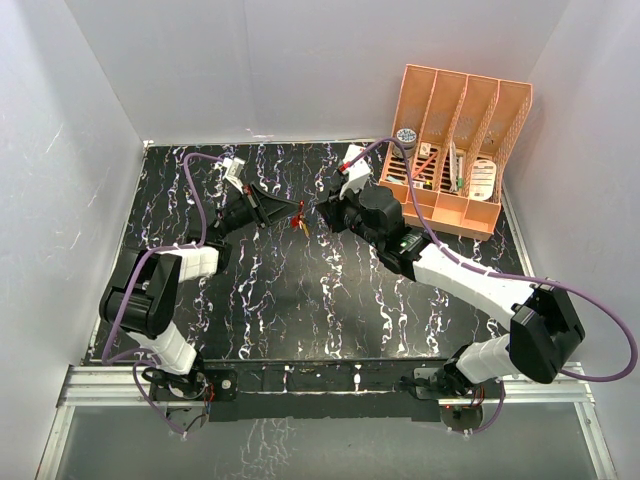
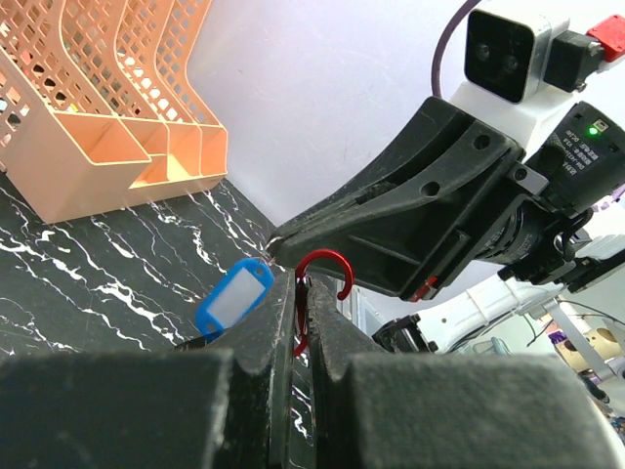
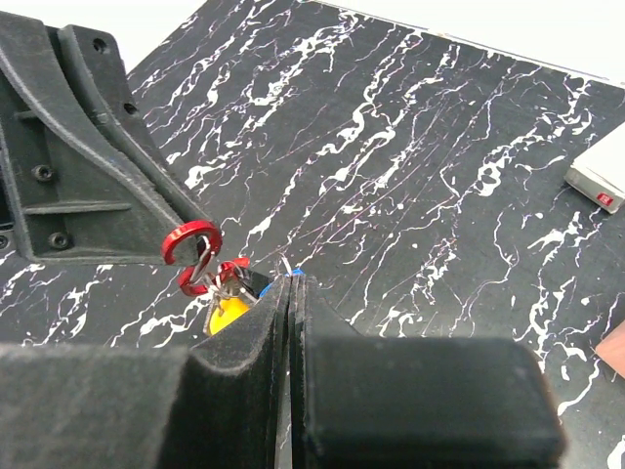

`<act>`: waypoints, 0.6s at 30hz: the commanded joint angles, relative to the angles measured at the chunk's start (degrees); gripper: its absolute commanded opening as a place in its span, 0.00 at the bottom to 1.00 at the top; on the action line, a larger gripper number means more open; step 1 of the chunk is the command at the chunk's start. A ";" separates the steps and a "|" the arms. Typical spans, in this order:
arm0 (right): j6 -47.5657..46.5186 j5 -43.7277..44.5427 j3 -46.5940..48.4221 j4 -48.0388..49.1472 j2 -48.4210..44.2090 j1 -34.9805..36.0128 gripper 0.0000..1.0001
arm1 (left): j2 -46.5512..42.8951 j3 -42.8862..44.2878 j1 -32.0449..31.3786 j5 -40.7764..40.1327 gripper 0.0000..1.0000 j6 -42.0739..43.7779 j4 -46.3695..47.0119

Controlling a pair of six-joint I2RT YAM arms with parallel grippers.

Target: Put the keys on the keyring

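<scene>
Where the two arms meet above the middle of the counter (image 1: 300, 300), the left jaws are pressed together on the red keyring (image 2: 314, 293), which stands upright between them with its curved top poking out. The right jaws are also pressed together, pinching the keys (image 3: 227, 315) at their tips. A yellow head and a blue head (image 2: 234, 298) hang just beside the keyring. The yellow-headed key is threaded on; whether the blue one is too cannot be told. An orange rack (image 1: 460, 150) stands at the counter's far right corner.
</scene>
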 commanded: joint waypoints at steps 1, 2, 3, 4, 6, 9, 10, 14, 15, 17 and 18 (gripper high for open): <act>-0.20 -2.34 3.09 2.45 -2.40 -0.14 0.00 | 0.00 2.37 -0.31 0.78 0.00 0.19 17.64; -0.18 -2.71 3.08 2.38 -2.47 -0.14 0.00 | 0.11 2.49 -0.28 0.79 0.00 0.15 17.64; -0.05 -3.11 3.08 2.29 -2.39 -0.14 0.00 | 0.13 2.54 -0.37 0.79 0.00 0.15 17.64; 0.05 -3.46 3.08 2.20 -2.30 -0.14 0.00 | 0.19 2.59 -0.39 0.79 0.00 0.15 17.64; 0.15 -4.20 3.21 2.02 -2.10 -0.16 0.00 | 0.28 2.68 -0.51 0.92 0.00 0.20 17.64; 0.38 -5.21 3.34 1.89 -1.83 -0.16 0.00 | 0.06 2.74 -0.53 1.01 0.00 0.24 17.64; 0.47 -5.50 3.35 1.92 -1.75 -0.18 0.00 | 0.01 2.72 -0.53 1.05 0.00 0.28 17.64; 0.66 -6.39 3.50 2.03 -1.43 -0.16 0.00 | -0.03 2.81 -0.62 1.14 0.00 0.24 17.64; 0.70 -6.46 3.64 1.95 -1.34 -0.17 0.00 | -0.04 2.85 -0.68 1.14 0.00 0.24 17.64; 0.71 -6.77 3.77 1.91 -1.16 -0.15 0.00 | -0.04 2.93 -0.73 1.22 0.00 0.28 17.64; 0.69 -6.95 3.86 1.87 -1.11 -0.14 0.00 | -0.04 2.94 -0.74 1.21 0.00 0.24 17.64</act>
